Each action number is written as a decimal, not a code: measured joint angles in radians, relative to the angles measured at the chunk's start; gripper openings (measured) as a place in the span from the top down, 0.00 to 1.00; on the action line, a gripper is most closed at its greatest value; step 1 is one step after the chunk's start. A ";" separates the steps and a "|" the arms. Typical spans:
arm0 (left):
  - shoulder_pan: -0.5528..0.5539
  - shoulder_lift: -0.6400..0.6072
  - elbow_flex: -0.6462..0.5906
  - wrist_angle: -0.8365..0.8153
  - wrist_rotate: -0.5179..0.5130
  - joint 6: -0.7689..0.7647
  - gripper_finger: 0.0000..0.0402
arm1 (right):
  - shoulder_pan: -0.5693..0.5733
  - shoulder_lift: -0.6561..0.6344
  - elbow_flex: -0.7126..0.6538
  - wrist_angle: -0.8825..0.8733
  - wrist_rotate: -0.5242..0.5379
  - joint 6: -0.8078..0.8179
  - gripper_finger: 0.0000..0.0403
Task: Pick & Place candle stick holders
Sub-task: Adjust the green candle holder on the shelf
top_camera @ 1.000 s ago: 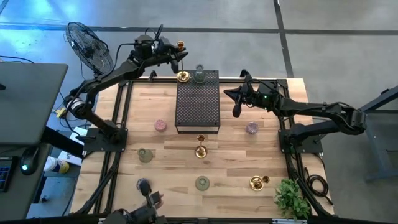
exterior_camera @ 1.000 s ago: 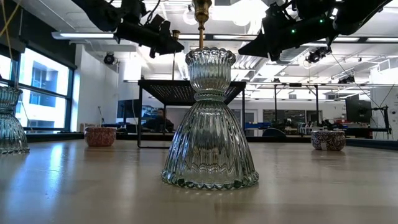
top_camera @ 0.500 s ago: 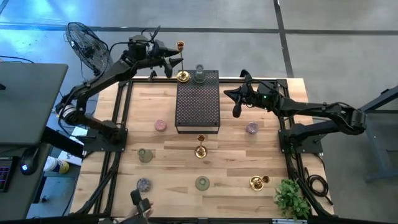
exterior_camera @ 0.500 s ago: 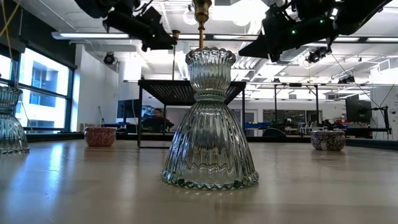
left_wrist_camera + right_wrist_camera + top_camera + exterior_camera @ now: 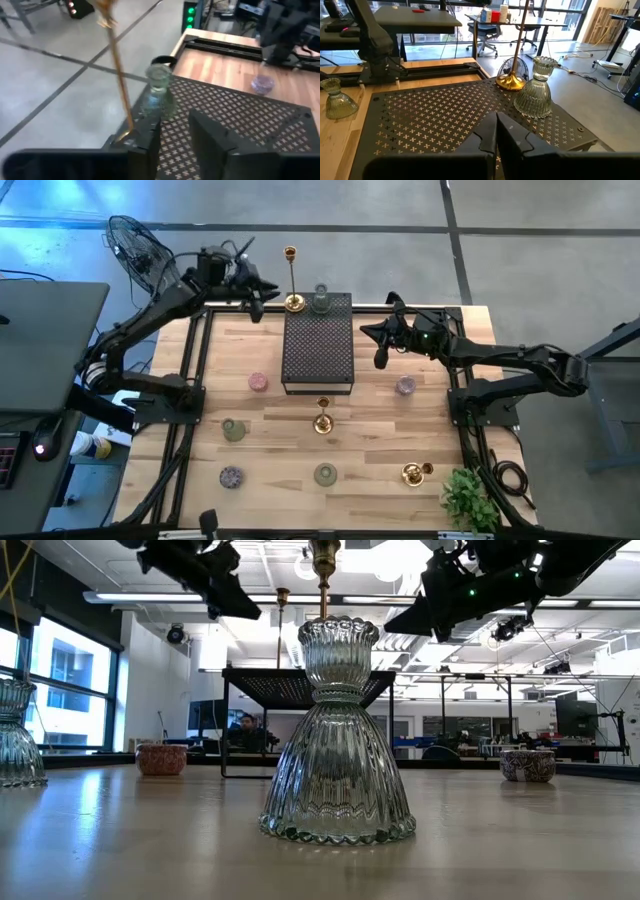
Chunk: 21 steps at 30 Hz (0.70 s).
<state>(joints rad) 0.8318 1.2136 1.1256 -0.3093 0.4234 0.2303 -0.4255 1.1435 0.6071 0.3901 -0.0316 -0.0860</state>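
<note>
A tall gold candle stick holder (image 5: 291, 280) stands by its round base (image 5: 125, 136) on the far left corner of the dark dotted box (image 5: 319, 345), with a clear ribbed glass holder (image 5: 320, 300) beside it. My left gripper (image 5: 262, 298) hovers just left of the gold one, open, with nothing between its fingers (image 5: 150, 145). My right gripper (image 5: 378, 350) hangs shut at the box's right side. More holders stand on the table: pink (image 5: 258, 382), green (image 5: 233, 429), gold (image 5: 323, 418), purple (image 5: 405, 386).
Near the front edge stand a purple holder (image 5: 231, 476) and a green glass one (image 5: 325, 474), and a gold one (image 5: 415, 472) lies on its side. A leafy plant (image 5: 468, 498) is at the near right corner. A fan (image 5: 140, 255) stands beyond the far left corner.
My left gripper has drawn back from the tall gold candle stick holder toward the table's left edge. The holder stays upright on the box's far left corner.
</note>
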 joint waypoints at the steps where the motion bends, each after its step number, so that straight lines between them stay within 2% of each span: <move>1: -0.009 -0.008 -0.038 0.031 0.001 -0.002 0.85 | 0.000 0.000 0.000 0.000 0.001 0.003 1.00; 5: -0.051 -0.047 -0.221 0.220 0.005 -0.039 0.98 | 0.000 0.000 0.000 0.000 0.027 0.042 1.00; 10: -0.101 -0.091 -0.469 0.540 0.002 -0.129 0.97 | 0.000 0.003 0.003 -0.002 0.040 0.082 1.00; 13: -0.124 -0.101 -0.588 0.712 -0.043 -0.181 0.97 | 0.000 0.028 0.033 -0.029 0.040 0.099 1.00; 17: -0.134 -0.101 -0.688 0.847 -0.099 -0.224 0.99 | -0.005 0.123 0.134 -0.084 0.040 0.134 1.00; 21: -0.132 -0.101 -0.739 0.912 -0.107 -0.243 1.00 | -0.033 0.285 0.258 -0.147 0.040 0.144 1.00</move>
<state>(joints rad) 0.6998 1.1126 0.3864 0.6025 0.3166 -0.0124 -0.4589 1.4288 0.8651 0.2427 0.0080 0.0581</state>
